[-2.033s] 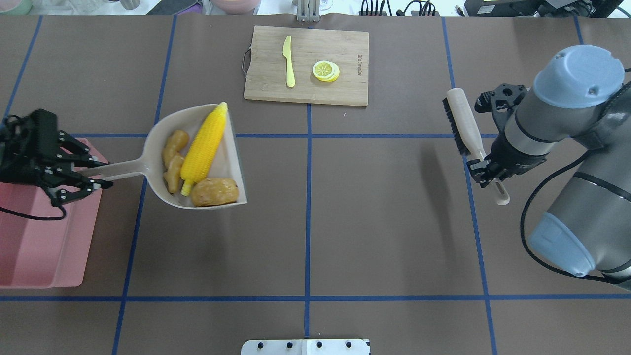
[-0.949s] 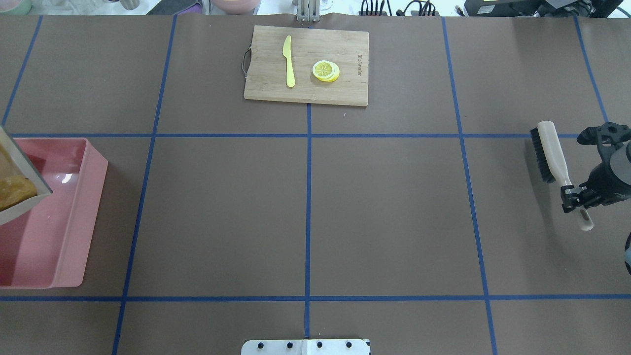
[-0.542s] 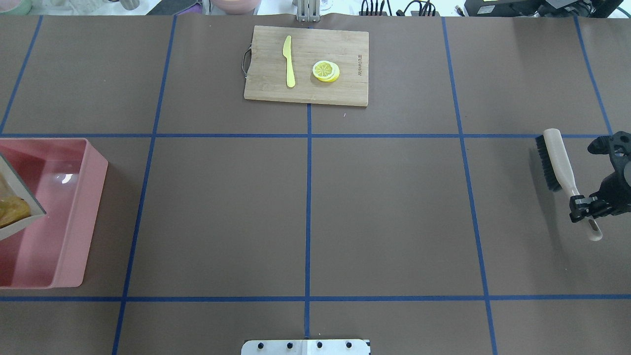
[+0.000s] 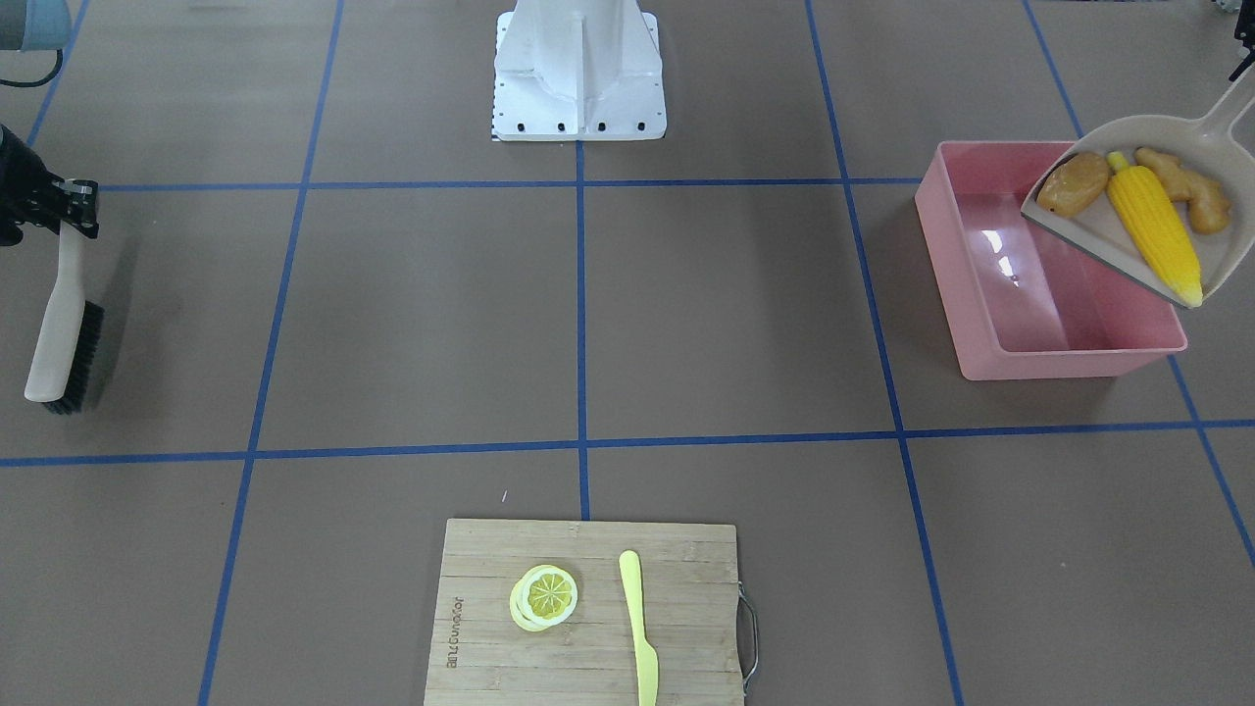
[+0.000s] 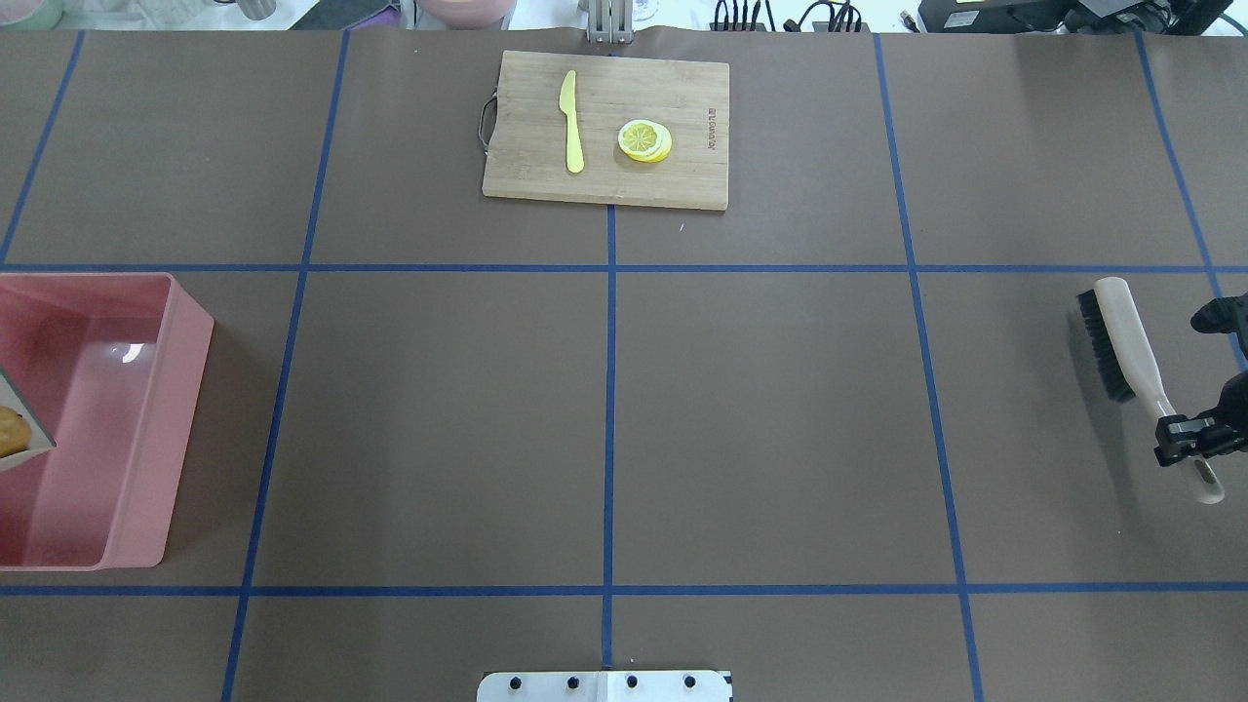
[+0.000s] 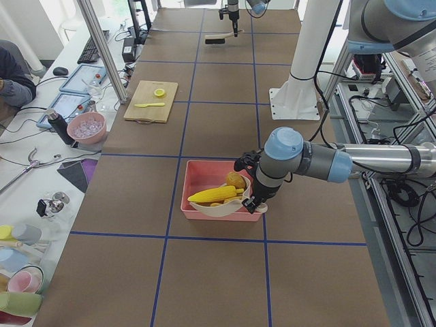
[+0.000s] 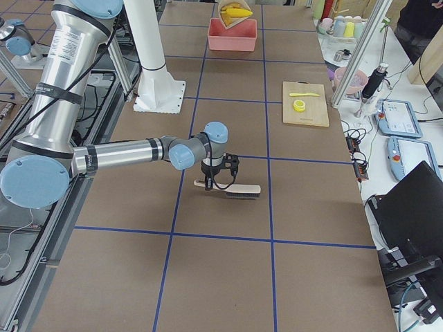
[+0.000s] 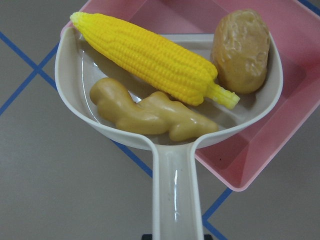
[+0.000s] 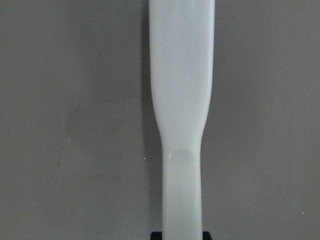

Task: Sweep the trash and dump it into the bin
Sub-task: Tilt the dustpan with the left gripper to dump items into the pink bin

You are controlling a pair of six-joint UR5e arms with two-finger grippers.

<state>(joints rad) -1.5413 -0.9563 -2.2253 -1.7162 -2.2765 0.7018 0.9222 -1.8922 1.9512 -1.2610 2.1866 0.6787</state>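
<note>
The beige dustpan (image 4: 1157,129) hangs tilted over the pink bin (image 4: 946,275) at the table's left end. In it lie the yellow corn cob (image 4: 1155,227), the brown potato (image 4: 1074,183) and the tan ginger root (image 4: 1183,186). The left wrist view shows the corn (image 8: 150,57), the potato (image 8: 241,50) and the ginger (image 8: 150,112) over the bin's corner (image 8: 250,175). My left gripper (image 6: 253,202) is shut on the dustpan's handle (image 8: 175,190). My right gripper (image 5: 1185,434) is shut on the handle of the brush (image 5: 1121,327), low at the table's right end.
A wooden cutting board (image 5: 682,117) with a yellow knife (image 5: 571,122) and a lemon slice (image 5: 643,139) lies at the far middle. The robot's white base plate (image 5: 604,685) is at the near edge. Blue tape lines cross the brown table.
My left arm has carried the loaded dustpan left, out over the bin, and nearly out of the overhead view. My right arm has drawn the brush right and back toward the robot.
</note>
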